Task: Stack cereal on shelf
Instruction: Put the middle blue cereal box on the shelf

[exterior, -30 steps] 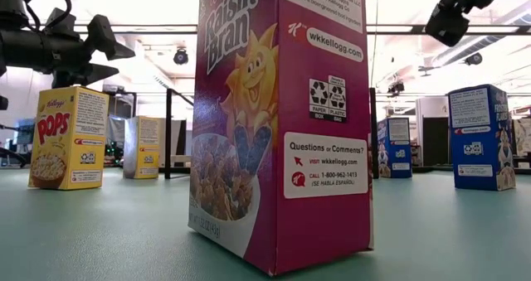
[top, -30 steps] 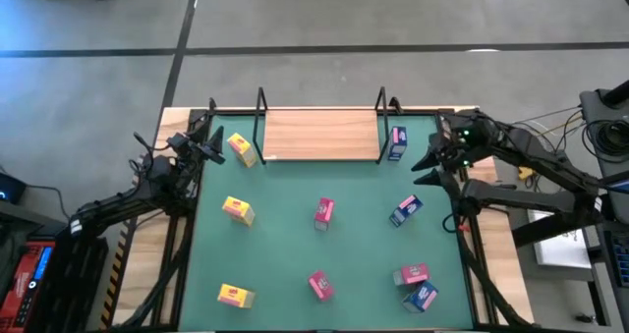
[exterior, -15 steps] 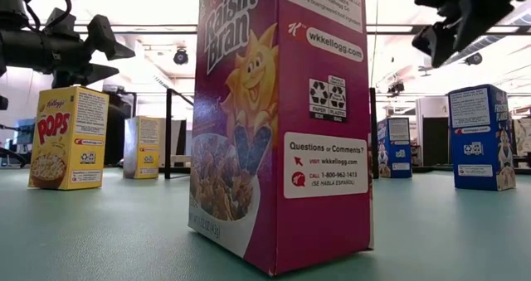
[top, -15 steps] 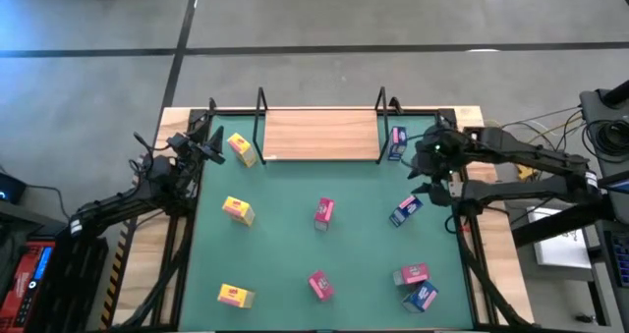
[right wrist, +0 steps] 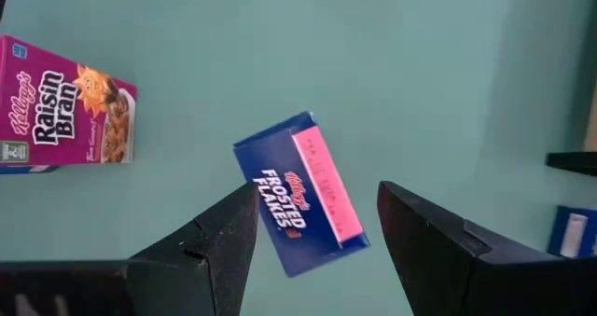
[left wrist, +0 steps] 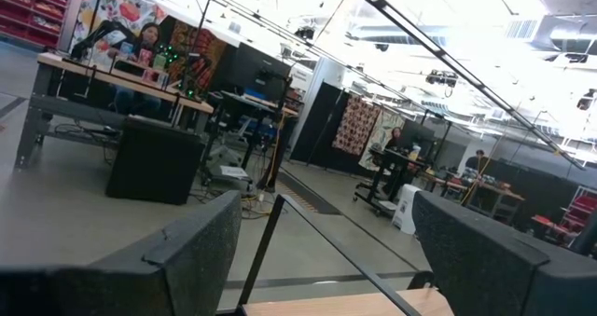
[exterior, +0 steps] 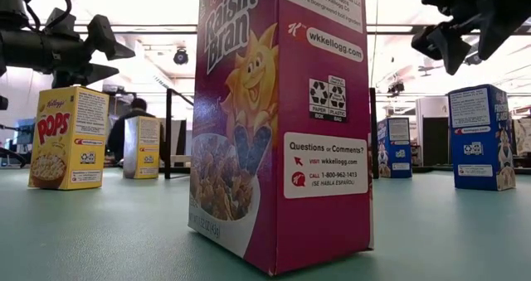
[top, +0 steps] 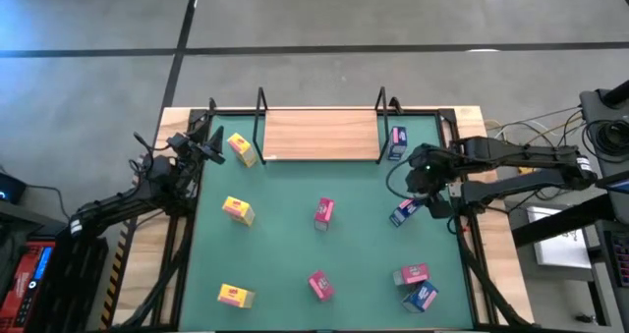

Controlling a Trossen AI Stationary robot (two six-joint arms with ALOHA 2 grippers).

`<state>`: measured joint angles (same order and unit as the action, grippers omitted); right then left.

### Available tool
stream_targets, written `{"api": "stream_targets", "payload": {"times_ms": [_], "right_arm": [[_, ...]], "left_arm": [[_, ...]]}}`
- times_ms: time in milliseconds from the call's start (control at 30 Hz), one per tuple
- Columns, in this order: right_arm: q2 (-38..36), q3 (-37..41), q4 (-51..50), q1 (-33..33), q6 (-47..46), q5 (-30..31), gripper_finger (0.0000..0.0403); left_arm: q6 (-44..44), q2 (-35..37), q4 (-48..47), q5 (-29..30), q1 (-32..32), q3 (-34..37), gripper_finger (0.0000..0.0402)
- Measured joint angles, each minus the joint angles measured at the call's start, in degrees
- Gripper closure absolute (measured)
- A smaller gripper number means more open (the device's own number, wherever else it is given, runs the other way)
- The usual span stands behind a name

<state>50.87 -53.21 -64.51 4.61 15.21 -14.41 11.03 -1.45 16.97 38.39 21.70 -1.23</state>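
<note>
The wooden shelf [top: 319, 135] with black wire uprights stands at the table's far edge. Cereal boxes stand scattered on the green table: yellow [top: 241, 148], [top: 237, 210], [top: 235, 296]; pink [top: 323, 211], [top: 320, 285], [top: 411, 273]; blue [top: 396, 142], [top: 405, 211], [top: 421, 296]. My right gripper [top: 421, 191] is open and hovers above the blue Frosted Flakes box [right wrist: 303, 195], its fingers pointing down on either side of it, apart from it. My left gripper [top: 201, 141] is open and empty at the far left, beside a yellow box.
In the low view a pink Raisin Bran box [exterior: 278, 123] fills the foreground, with a yellow Pops box [exterior: 68, 138] to the left and a blue box [exterior: 481, 136] to the right. The shelf's wire upright [left wrist: 270, 251] shows in the left wrist view. People sit in the room beyond.
My right gripper has come from the table's far right corner toward the near and left, over the blue Frosted Flakes box, and has tipped to point down at it. The boxes have stayed where they were.
</note>
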Motion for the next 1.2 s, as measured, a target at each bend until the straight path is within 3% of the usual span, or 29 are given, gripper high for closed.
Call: {"api": "stream_targets", "payload": {"times_ms": [300, 800, 1200], "right_arm": [[3.4, 0.0, -2.8, -4.2, -1.7, 5.0, 0.0194], [5.0, 0.0, -2.0, -7.2, -1.5, 8.1, 0.0188], [5.6, 0.0, 6.8, -7.8, -7.9, 8.1, 0.0188]], "left_arm": [[0.0, 0.0, 0.0, 0.0, 0.0, 0.0, 0.0102], [0.0, 0.0, 0.0, 0.0, 0.0, 0.0, 0.0102], [0.0, 0.0, 0.0, 0.0, 0.0, 0.0, 0.0102]]}}
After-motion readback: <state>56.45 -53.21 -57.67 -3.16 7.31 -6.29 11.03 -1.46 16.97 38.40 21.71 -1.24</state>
